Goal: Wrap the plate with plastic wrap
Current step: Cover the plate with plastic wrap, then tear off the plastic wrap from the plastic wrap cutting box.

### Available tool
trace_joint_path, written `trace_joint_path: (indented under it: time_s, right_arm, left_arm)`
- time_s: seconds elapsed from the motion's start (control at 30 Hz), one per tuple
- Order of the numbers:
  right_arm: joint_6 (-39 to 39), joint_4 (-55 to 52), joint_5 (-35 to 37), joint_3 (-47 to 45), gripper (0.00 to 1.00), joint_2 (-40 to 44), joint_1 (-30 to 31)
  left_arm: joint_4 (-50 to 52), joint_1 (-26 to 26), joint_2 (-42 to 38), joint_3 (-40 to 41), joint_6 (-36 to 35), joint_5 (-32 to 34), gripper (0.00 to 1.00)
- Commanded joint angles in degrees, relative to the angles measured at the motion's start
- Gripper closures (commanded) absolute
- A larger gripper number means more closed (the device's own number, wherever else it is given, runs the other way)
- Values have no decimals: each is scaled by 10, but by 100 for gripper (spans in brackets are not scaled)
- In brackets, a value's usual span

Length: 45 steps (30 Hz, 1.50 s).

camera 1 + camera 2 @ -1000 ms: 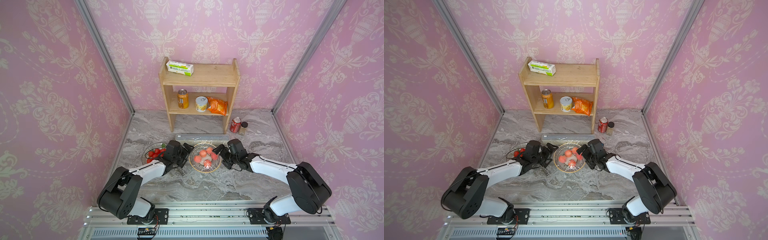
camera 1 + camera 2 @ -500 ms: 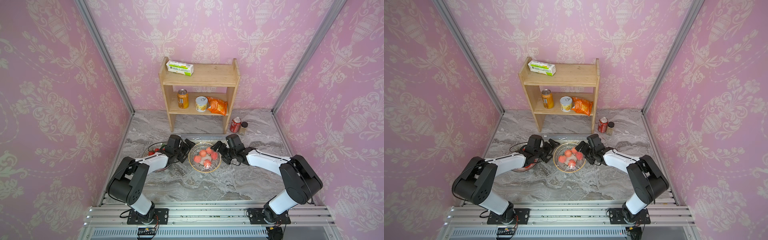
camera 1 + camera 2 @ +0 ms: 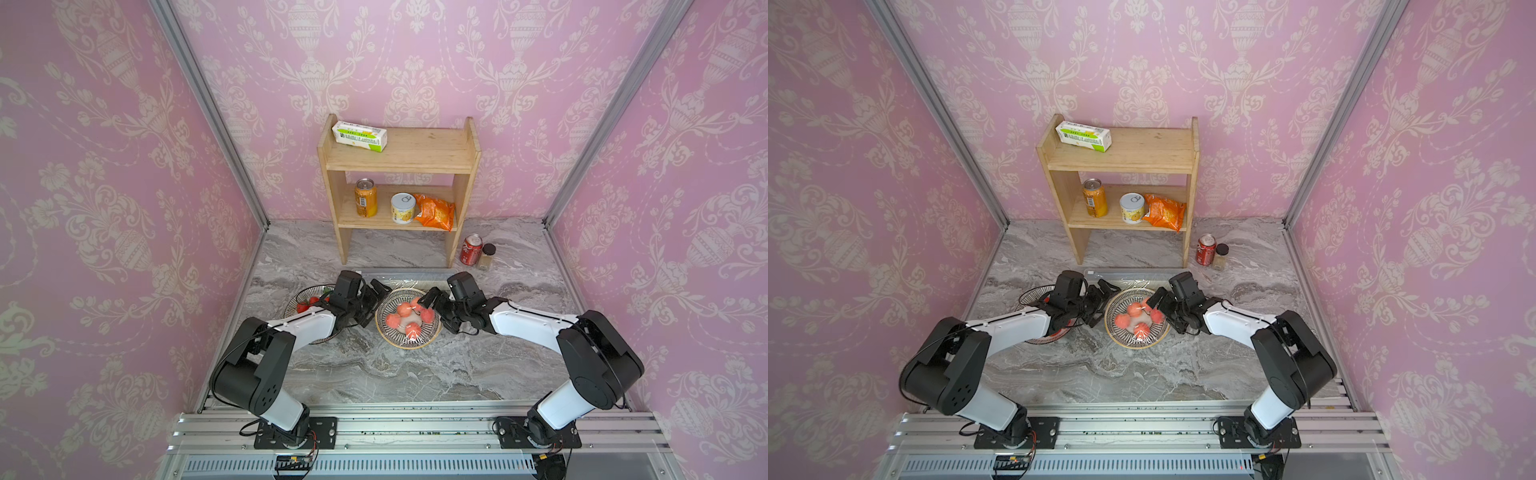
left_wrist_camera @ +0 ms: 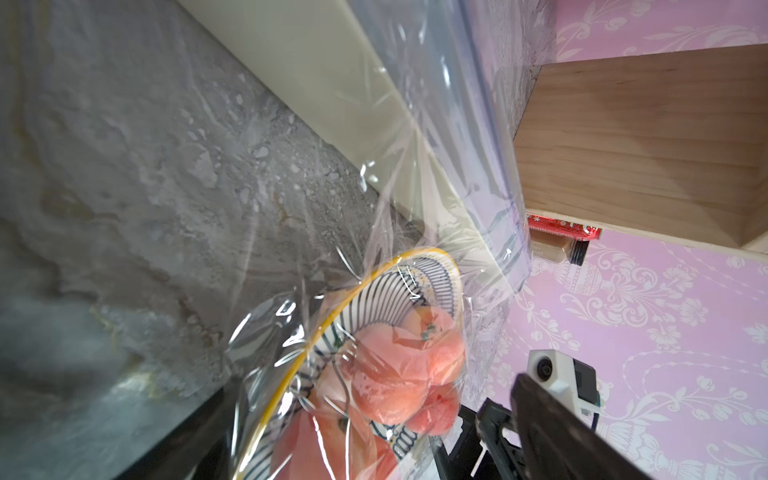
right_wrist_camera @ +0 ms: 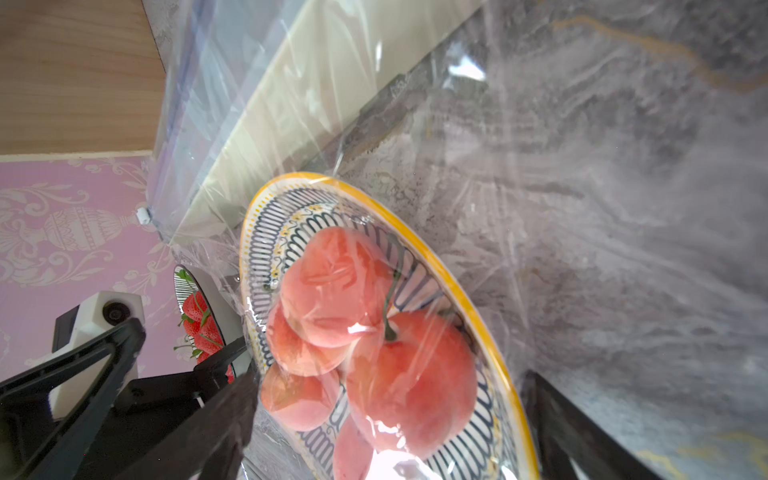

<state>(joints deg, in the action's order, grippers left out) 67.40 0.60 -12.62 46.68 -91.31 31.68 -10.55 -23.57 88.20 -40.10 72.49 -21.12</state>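
A striped, yellow-rimmed plate (image 3: 409,345) (image 3: 1136,343) of peaches (image 3: 409,318) sits mid-table. Clear crinkly plastic wrap (image 4: 399,174) (image 5: 478,145) drapes over it from the long cream dispenser box (image 3: 403,274) (image 3: 1125,274) just behind. My left gripper (image 3: 374,302) (image 3: 1102,301) (image 4: 332,440) is open at the plate's left edge. My right gripper (image 3: 436,311) (image 3: 1163,309) (image 5: 390,424) is open at the right edge. In each wrist view the film-covered plate rim (image 4: 374,270) (image 5: 415,241) lies between the spread fingers; neither grips anything.
A striped bowl of strawberries (image 3: 307,301) (image 5: 199,320) lies under my left arm. The wooden shelf (image 3: 399,162) at the back holds a white-and-green carton (image 3: 359,136), an orange can, a tin and a snack bag. A red can (image 3: 471,249) and a small jar stand beside its right leg.
Both grippers have barely moved. Both have stayed open.
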Motion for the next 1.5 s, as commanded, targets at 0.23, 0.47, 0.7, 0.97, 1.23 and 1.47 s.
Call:
trace_joint_path:
  time_s: [0.23,0.47,0.7,0.97,1.23,1.47]
  right_arm:
    - [24,13,-9,-31,0,46,16]
    - [22,-35,22,-56,0,87,15]
    - [-55,-224,138,-54,0,207,12]
    - [-326,-320,148,198,16,126,34]
    - [-430,-313,135,518,35,-146,109]
    - [-452,-288,135,684,40,-320,130]
  left_arm:
    - [7,-22,-35,23,10,-10,1]
    - [73,-19,-59,16,-26,20,1]
    - [249,40,-143,-46,-153,71,1]
    - [363,197,-114,-186,-352,-25,15]
    - [346,266,40,-273,-412,-137,38]
    - [332,274,145,-317,-429,-172,40]
